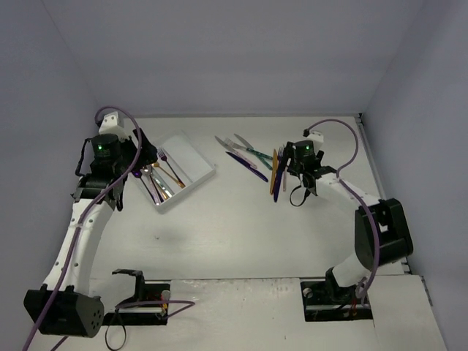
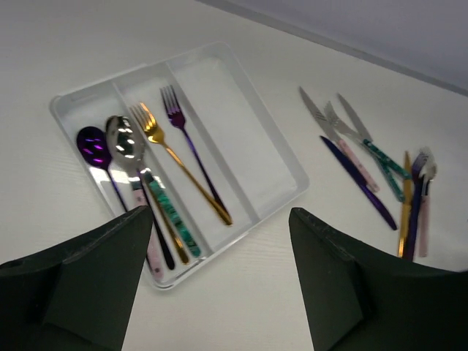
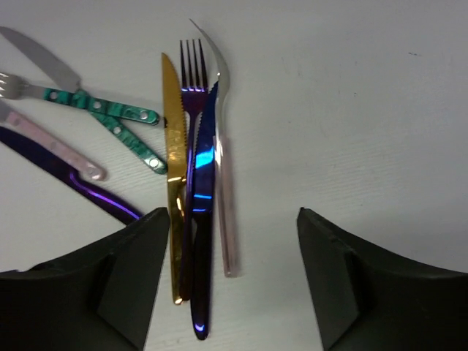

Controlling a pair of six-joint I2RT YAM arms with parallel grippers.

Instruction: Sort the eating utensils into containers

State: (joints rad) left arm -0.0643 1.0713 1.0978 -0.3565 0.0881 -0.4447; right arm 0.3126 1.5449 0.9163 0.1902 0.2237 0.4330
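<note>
The white three-compartment tray point(image 1: 191, 155) lies left of centre. In the left wrist view point(image 2: 274, 157) one outer compartment holds a purple spoon point(image 2: 93, 145), a silver spoon point(image 2: 123, 139) and more handles. The middle one holds a gold fork point(image 2: 179, 167) and a purple fork point(image 2: 189, 146); the other outer one is bare. My left gripper point(image 1: 141, 162) hovers open and empty at the tray's far-left end. My right gripper point(image 1: 301, 179) is open and empty above a bundle: gold knife point(image 3: 173, 175), purple fork point(image 3: 191, 91), blue knife point(image 3: 203, 219), pinkish fork point(image 3: 225, 183).
More utensils lie fanned out left of the bundle: two teal-handled pieces point(image 3: 110, 110), a pink-handled one point(image 3: 55, 146) and a dark purple knife point(image 3: 80, 186). They also show in the top view point(image 1: 245, 153). Walls close the table at the back and both sides.
</note>
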